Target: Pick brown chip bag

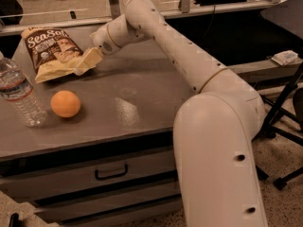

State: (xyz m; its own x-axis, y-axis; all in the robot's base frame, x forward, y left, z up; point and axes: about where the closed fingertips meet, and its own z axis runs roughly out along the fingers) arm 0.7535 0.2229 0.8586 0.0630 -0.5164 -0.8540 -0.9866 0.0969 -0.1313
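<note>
The brown chip bag (51,51) lies at the back left of the grey tabletop (142,103). It has a dark brown top with white "Sea Salt" lettering and a pale yellow bottom. My gripper (88,60) reaches in from the right, low over the table. It sits against the bag's lower right corner and overlaps its pale edge. The white arm (189,60) stretches back from it to the big base at the front right.
An orange (65,103) sits in front of the bag. A clear water bottle (19,96) stands at the left edge. The table has drawers (111,171) below. A dark surface with a white packet (287,56) and chair legs are at the right.
</note>
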